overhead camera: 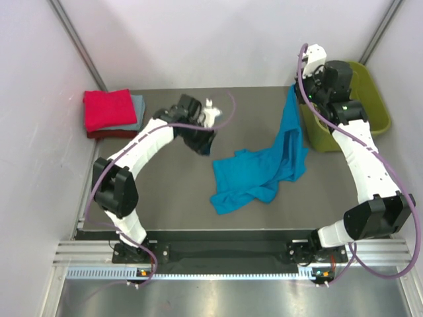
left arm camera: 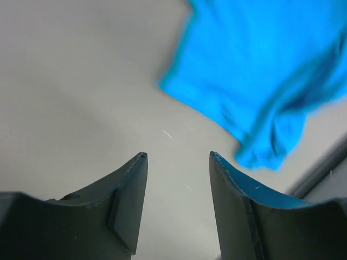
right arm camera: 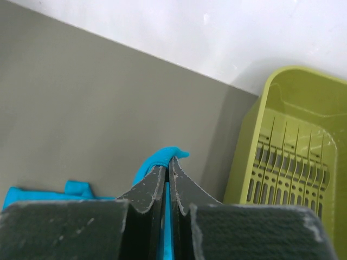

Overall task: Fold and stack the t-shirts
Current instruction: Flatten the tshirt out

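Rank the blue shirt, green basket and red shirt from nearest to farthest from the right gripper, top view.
1. Blue shirt, clamped in the right gripper.
2. Green basket, just to its right.
3. Red shirt, far left corner.

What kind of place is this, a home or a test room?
Probably a lab test cell: robot arms bolted to a metal rail, plain white panels enclosing the grey table, and staged props, a teal t-shirt and a green basket.
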Robot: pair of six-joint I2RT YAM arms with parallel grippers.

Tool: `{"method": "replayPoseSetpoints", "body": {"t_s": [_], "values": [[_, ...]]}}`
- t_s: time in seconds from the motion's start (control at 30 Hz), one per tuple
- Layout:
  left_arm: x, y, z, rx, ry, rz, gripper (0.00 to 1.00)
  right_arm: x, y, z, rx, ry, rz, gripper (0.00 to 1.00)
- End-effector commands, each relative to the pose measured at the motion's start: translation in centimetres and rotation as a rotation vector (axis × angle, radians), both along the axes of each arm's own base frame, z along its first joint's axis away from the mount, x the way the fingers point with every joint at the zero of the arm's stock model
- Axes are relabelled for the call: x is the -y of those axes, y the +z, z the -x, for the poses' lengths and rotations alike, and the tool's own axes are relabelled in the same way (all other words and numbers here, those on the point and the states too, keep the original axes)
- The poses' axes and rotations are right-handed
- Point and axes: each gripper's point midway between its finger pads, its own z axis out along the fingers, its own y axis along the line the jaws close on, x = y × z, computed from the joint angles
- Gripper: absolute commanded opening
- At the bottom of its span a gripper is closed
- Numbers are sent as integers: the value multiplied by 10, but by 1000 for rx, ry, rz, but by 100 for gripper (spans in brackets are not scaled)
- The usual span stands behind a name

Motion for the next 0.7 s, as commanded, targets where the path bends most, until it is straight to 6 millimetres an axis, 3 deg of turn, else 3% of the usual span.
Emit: {"method": "replayPoseSetpoints", "body": {"t_s": [0.0, 0.1, 0.2, 0.3, 0.37, 0.67], "values": [[1, -19, 46, -58, -123, -10, 54, 0, 21, 5, 74, 3, -4, 0], [2, -64, 71, -130, -200, -103, 54, -1, 16, 5, 63, 8, -5, 0], [10, -94, 85, -209, -247, -152, 52, -2, 13, 4, 55, 12, -6, 0], [24, -109, 91, -259, -282, -170, 48, -3, 13, 2, 52, 12, -6, 0], [36, -107, 90, -266, -293, -150, 44, -3, 13, 1, 50, 14, -6, 0], [72, -119, 96, -307, -339, -136, 43, -2, 1, 7, 26, 15, 7, 0]]}}
